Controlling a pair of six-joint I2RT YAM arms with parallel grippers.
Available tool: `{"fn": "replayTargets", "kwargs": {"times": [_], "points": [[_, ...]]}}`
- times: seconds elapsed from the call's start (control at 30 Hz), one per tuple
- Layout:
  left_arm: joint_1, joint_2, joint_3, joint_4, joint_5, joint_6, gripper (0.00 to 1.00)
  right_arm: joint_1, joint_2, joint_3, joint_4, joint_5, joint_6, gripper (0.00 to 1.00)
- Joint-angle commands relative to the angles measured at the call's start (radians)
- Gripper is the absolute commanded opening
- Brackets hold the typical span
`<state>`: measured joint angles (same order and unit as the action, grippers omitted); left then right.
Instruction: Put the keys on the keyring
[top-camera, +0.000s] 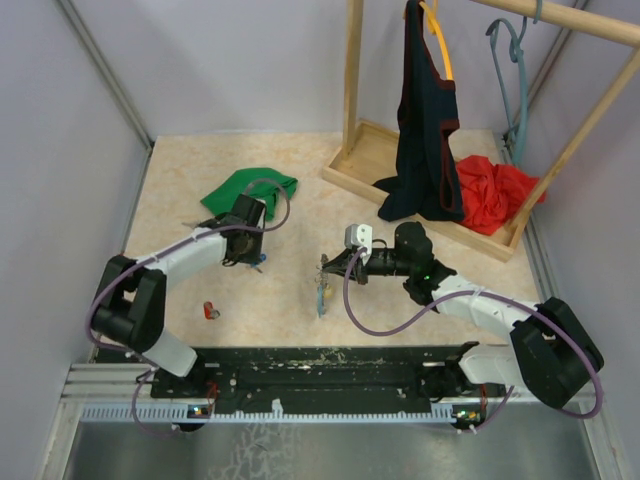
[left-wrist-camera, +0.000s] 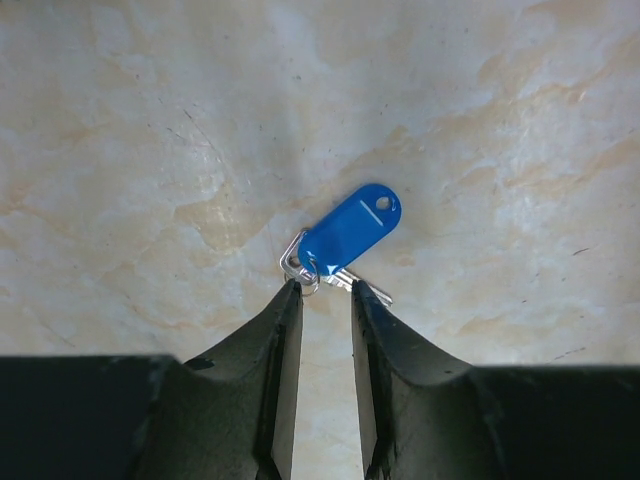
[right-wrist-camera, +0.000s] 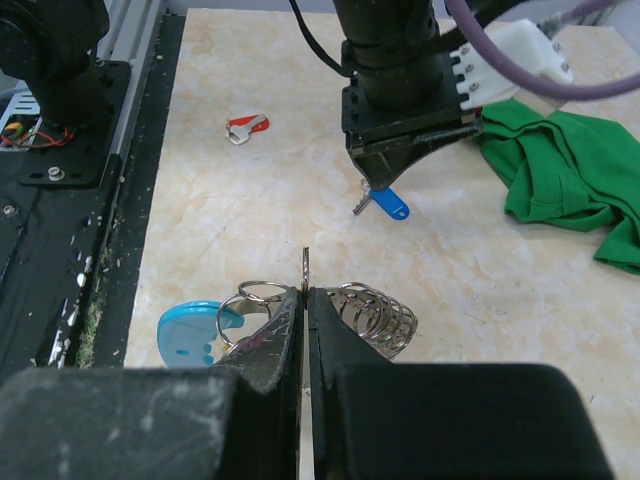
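Note:
A blue-headed key (left-wrist-camera: 350, 230) lies flat on the table just beyond my left gripper (left-wrist-camera: 325, 292). The left jaws stand open, a narrow gap apart, with nothing between them. From above, the left gripper (top-camera: 248, 256) hangs over that blue key (top-camera: 259, 263). A red-headed key (top-camera: 211, 311) lies alone nearer the arm bases, also seen as the red key (right-wrist-camera: 245, 127). My right gripper (right-wrist-camera: 306, 292) is shut on one thin ring of the keyring (right-wrist-camera: 378, 312), a cluster of silvery rings with a light blue tag (right-wrist-camera: 188, 334). The keyring (top-camera: 322, 288) hangs mid-table.
A green cloth (top-camera: 250, 188) lies behind the left gripper. At the back right stands a wooden rack (top-camera: 353, 90) with a dark garment (top-camera: 425, 130) and a red cloth (top-camera: 494, 190) on its base. The black rail (top-camera: 320, 365) runs along the near edge.

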<state>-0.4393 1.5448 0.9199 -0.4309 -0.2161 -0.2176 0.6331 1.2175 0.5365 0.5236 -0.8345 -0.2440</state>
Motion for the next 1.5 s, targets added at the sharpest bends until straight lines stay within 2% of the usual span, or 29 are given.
{"fn": "replayTargets", "kwargs": {"times": [0.0, 0.87, 1.0, 1.2, 1.47], "points": [[-0.021, 0.075, 0.06, -0.108, -0.024, 0.09, 0.33, 0.011, -0.025, 0.031, 0.042, -0.018, -0.015, 0.0], [-0.064, 0.228, 0.156, -0.167, -0.077, 0.239, 0.31, 0.012, -0.028, 0.031, 0.041, -0.021, -0.014, 0.0], [-0.064, 0.238, 0.164, -0.165, -0.04, 0.276, 0.29, 0.011, -0.03, 0.031, 0.039, -0.023, -0.015, 0.0], [-0.064, 0.25, 0.158, -0.122, 0.09, 0.315, 0.27, 0.011, -0.034, 0.032, 0.035, -0.022, -0.018, 0.0], [-0.062, 0.228, 0.192, -0.155, 0.108, 0.345, 0.29, 0.01, -0.042, 0.032, 0.025, -0.021, -0.024, 0.0]]}}
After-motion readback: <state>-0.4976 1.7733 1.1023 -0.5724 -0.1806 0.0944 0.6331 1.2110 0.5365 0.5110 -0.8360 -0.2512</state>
